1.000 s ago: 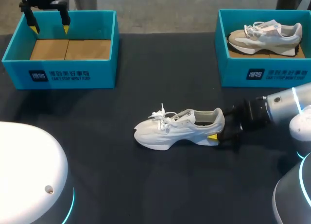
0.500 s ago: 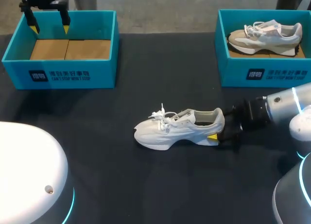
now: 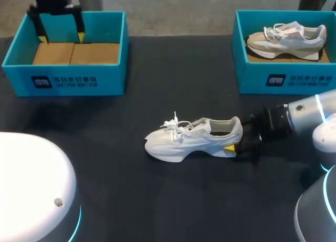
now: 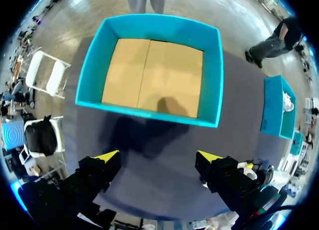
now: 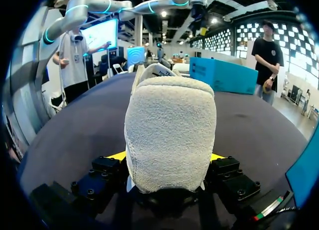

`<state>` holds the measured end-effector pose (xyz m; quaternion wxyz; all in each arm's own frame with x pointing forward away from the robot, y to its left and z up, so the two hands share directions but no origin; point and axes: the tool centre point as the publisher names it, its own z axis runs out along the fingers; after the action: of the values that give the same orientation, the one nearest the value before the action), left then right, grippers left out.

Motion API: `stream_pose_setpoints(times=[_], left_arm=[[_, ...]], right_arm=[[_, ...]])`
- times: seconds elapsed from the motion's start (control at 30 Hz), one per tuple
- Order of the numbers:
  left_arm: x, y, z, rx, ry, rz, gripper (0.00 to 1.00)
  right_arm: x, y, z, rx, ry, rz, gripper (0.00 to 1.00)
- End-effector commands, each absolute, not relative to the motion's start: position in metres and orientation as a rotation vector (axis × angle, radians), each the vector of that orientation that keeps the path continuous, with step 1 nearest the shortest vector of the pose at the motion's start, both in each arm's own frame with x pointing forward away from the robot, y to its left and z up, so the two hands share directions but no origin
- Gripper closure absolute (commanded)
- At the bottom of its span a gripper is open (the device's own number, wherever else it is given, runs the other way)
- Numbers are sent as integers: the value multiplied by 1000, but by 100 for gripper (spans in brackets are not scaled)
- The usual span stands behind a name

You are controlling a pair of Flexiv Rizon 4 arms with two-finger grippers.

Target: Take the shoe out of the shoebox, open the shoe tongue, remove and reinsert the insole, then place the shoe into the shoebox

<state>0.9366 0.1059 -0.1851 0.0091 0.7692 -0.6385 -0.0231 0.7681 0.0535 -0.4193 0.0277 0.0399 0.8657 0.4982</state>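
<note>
Your right gripper [image 5: 168,159] clamps the shoe [image 3: 191,139] at its heel, between both fingers; your left gripper [image 4: 157,156] hangs wide above the box [image 4: 213,75].

1. Black table cover [image 3: 173,200]: directly under the right gripper [image 3: 234,141], which sits low over it.
2. Second teal box [image 3: 286,80]: open top, well apart from the right gripper, off to its side by the far table edge.
3. Grey-beige shoe [image 3: 287,37]: white laces, inside that box on a cardboard floor, toe pointing the way the gripper's fingers point.
</note>
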Motion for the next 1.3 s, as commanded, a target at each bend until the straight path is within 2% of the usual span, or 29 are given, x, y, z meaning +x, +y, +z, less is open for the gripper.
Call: stream_pose_setpoints(times=[0.03,0.37,0.73,1.3], left_arm=[[914,83,-182,2463,-1992,-58,0],[860,17,-180,2512,-1959,-47,0],[814,-50,-209,2379,-2105,-87,0],[818,-149,-245,2184,-2308,-117,0]], right_arm=[[768,57,-421,125,2679,1529,100],[768,57,-421,125,2679,1529,100],[768,57,-421,125,2679,1529,100],[768,57,-421,125,2679,1529,100]])
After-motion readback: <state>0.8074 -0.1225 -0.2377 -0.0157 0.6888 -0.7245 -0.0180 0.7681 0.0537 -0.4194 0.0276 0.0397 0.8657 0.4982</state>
